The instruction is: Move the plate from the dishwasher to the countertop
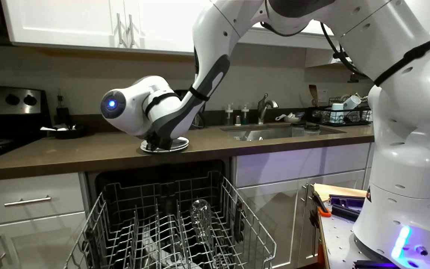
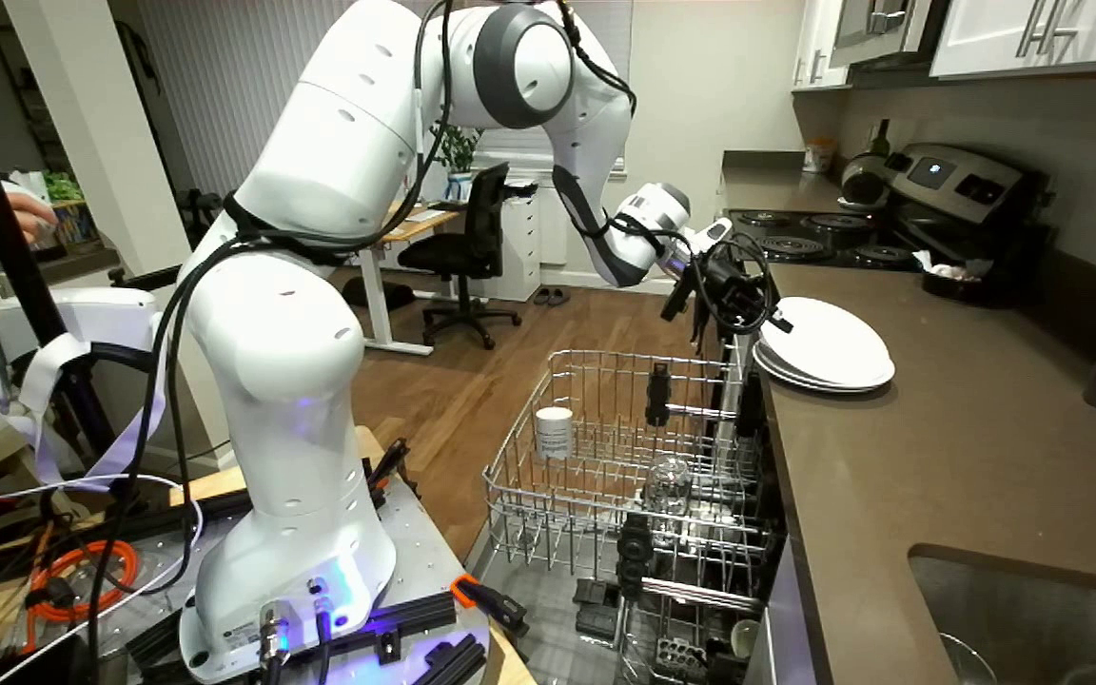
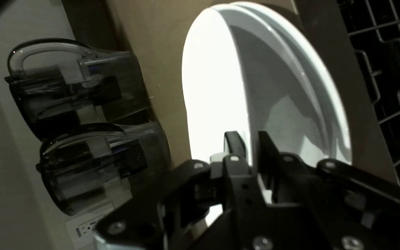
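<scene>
Plate (image 2: 835, 344): in an exterior view, left side raised, sloping rightward over lower plates (image 2: 807, 381). Gripper (image 3: 250, 144): jaws starting to open at its rim.

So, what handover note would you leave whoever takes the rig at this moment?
Gripper: starting to open at the raised edge of the upper plate.
Where: that plate is tilted over the plate stack on the countertop; whether it touches the stack is unclear. The dishwasher stands open.
Done: plate is out of the dishwasher and over the countertop.
Left: probably finish the release, back away.
</scene>
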Controlling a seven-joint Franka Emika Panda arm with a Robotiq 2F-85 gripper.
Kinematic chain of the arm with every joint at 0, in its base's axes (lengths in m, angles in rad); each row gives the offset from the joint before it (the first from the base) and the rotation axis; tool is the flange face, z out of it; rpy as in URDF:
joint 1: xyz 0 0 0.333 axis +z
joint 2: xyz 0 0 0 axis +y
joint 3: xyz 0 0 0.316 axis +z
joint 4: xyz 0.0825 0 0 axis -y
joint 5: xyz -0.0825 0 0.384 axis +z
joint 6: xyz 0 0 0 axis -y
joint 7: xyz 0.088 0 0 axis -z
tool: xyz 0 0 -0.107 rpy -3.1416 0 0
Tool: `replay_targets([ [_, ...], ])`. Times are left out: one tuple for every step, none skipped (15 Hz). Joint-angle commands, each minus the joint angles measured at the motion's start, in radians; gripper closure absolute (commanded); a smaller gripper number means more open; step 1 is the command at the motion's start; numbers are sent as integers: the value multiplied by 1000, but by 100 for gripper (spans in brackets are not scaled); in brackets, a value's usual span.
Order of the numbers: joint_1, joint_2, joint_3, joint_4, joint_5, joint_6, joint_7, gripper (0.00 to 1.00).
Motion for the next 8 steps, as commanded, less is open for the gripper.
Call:
replay_targets([
  [-9, 15, 4, 42, 37, -32, -49, 72],
  [-9, 16, 3, 42, 39, -32, -50, 73],
  [-10, 14, 4, 39, 42, -29, -53, 66],
  [-11, 13, 5, 38, 45, -28, -54, 65],
  [-10, 11, 5, 35, 48, -27, -55, 58],
  [-12, 8, 7, 33, 55, -24, -60, 52],
  [-13, 5, 8, 30, 65, -21, -67, 48],
  [-14, 3, 10, 29, 74, -17, -74, 43],
])
